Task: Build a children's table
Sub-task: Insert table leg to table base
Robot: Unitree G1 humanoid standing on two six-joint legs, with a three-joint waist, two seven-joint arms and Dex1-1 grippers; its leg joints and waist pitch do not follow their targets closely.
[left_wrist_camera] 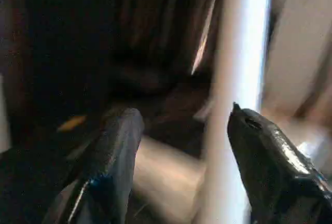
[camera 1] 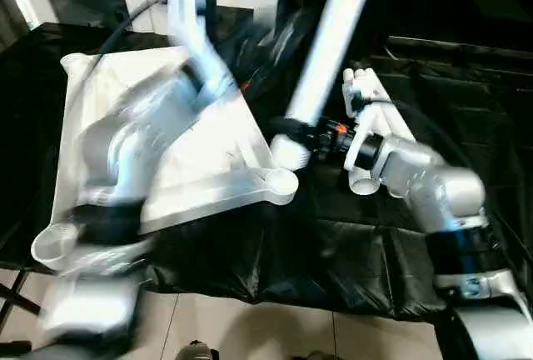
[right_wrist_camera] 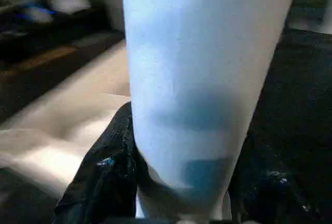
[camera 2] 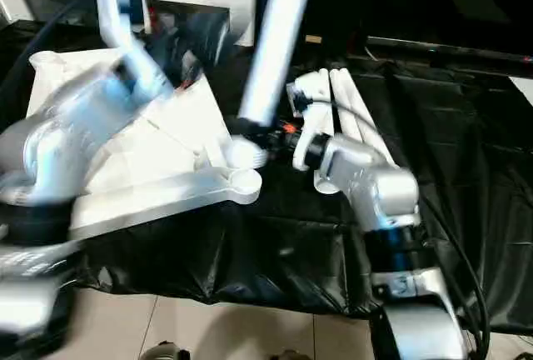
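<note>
No readable text, labels, brand marks, numbers or signs anywhere in these views.

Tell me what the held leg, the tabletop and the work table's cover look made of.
Leg: smooth white plastic by the look, an even-toned tube with a soft sheen.
Tabletop: likely the same moulded white plastic, with raised ribs and a rounded corner socket.
Cover: thin black sheeting, probably plastic film; wrinkled, with glossy highlights.
</note>
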